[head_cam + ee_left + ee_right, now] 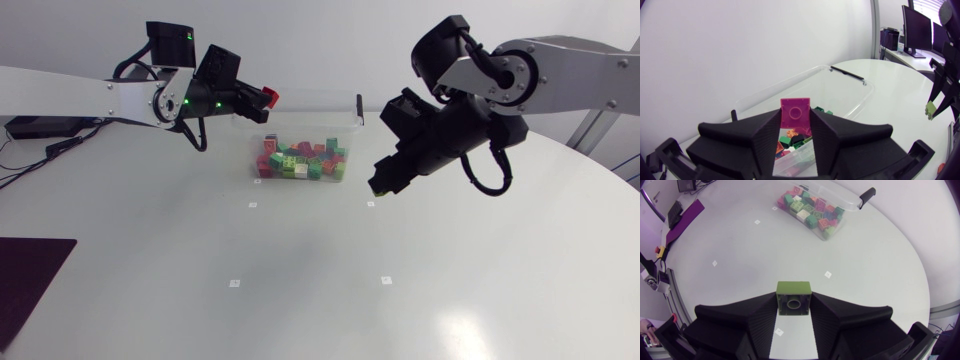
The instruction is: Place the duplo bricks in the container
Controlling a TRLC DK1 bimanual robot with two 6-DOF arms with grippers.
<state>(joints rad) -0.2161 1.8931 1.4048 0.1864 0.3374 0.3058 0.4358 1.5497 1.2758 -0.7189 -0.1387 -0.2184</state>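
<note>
From above, the left arm comes in from the left and holds its left gripper (262,98) in the air just over the near-left corner of the clear container (250,135). A pink brick (269,97) is pinched at its tip. The container sits toward the far side of the table (320,290), and a pile of bricks (300,161) in red, green and white covers its floor. The right arm reaches in from the right. Its right gripper (381,182) hangs above the table just beside the container's right end.

Looking along the left gripper (795,121), both fingers press the pink brick (795,110) from either side, with its hollow underside facing the camera. The container (855,92) lies below and ahead with loose bricks (792,139) inside. The other arm's gripper shows off to the side carrying a green brick (930,109).

Looking along the right gripper (793,306), the fingers clamp the green brick (793,294), hollow underside showing. The container (836,226) is well ahead across the table, full of mixed bricks (810,211), with a black handle (866,196) at its far end.
</note>
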